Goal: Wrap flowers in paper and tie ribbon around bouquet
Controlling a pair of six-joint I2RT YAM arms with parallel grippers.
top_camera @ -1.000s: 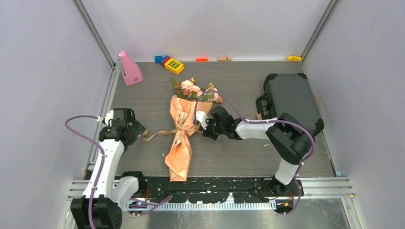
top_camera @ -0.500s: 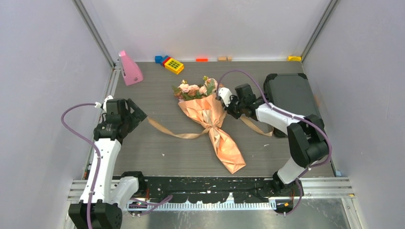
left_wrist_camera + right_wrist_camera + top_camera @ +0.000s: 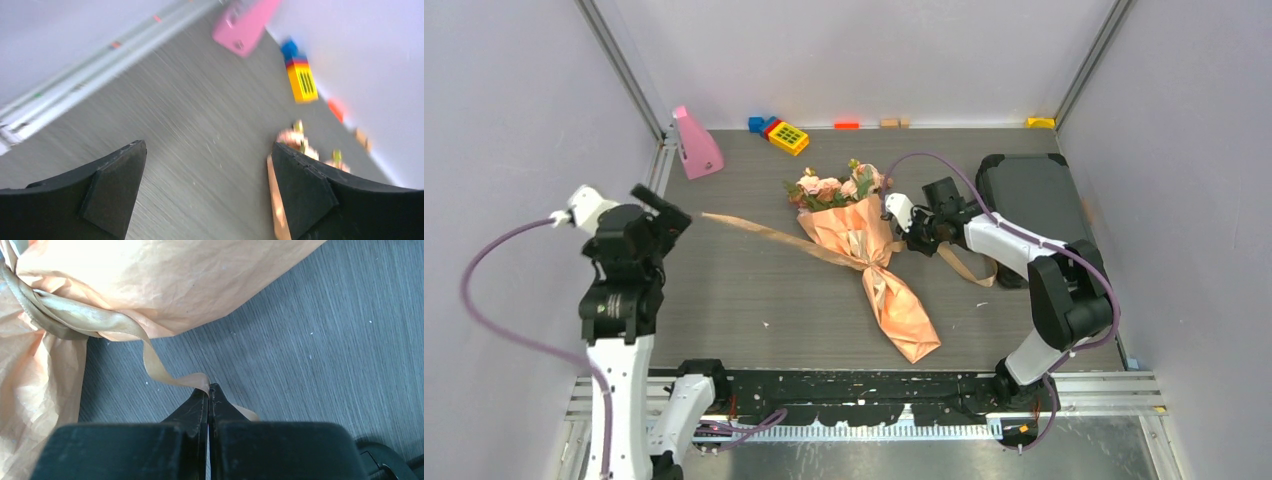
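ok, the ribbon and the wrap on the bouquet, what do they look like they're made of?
The ribbon looks like satin fabric, tan and glossy: soft sheen, limp curls. The wrap looks like thin matte paper, peach-orange: fine crinkles, sharp creases, no shine.

**Bouquet down on its side, ribbon tied at the neck**

I see the bouquet point(image 3: 869, 255) lying slantwise, with the flowers point(image 3: 834, 188) at the far end: pink roses and green leaves. The crinkled peach-orange paper point(image 3: 894, 305) tapers towards me and to the right. The tan ribbon point(image 3: 764, 235) cinches the paper's narrow neck. One tail runs straight out to the far left. The other curls to the right, pinched in my right gripper point(image 3: 209, 392).
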